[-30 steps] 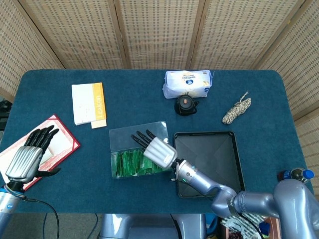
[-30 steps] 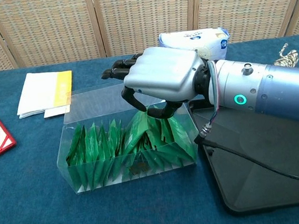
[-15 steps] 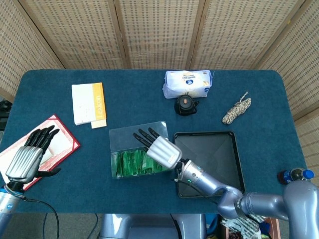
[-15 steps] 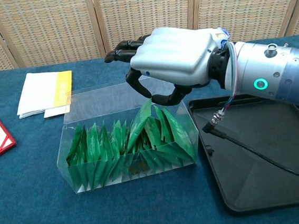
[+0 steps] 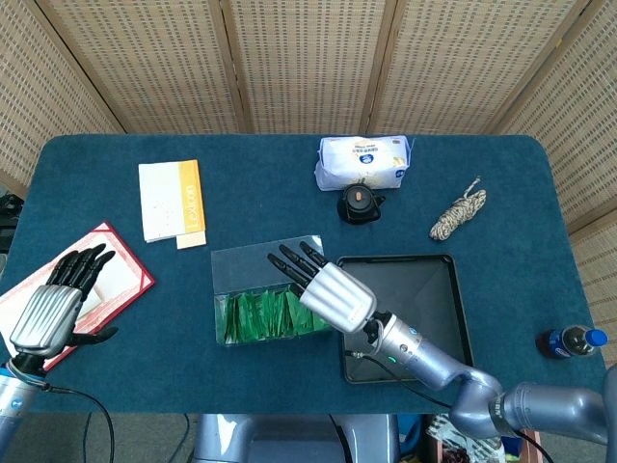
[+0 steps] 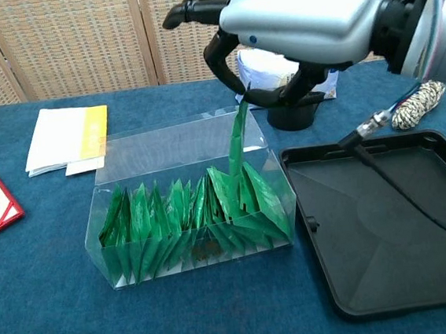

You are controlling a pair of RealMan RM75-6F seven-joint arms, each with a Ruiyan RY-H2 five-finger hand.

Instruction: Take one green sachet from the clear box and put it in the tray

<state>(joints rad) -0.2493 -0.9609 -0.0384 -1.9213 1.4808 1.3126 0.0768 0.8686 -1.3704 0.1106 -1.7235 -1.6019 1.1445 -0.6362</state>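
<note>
The clear box stands mid-table, filled with several upright green sachets. My right hand hovers above the box's right end and pinches the top of one green sachet, which hangs down with its lower end still among the others. The black tray lies just right of the box, with nothing in it. My left hand hangs open at the table's left edge, over a red folder, holding nothing.
A red folder and a white-and-orange booklet lie to the left. At the back sit a white wipes pack, a small black object and a coiled rope. A blue-capped bottle is at far right.
My right hand has risen well above the box, drawing one pinched green sachet up out of the row. The left hand has stayed where it was.
</note>
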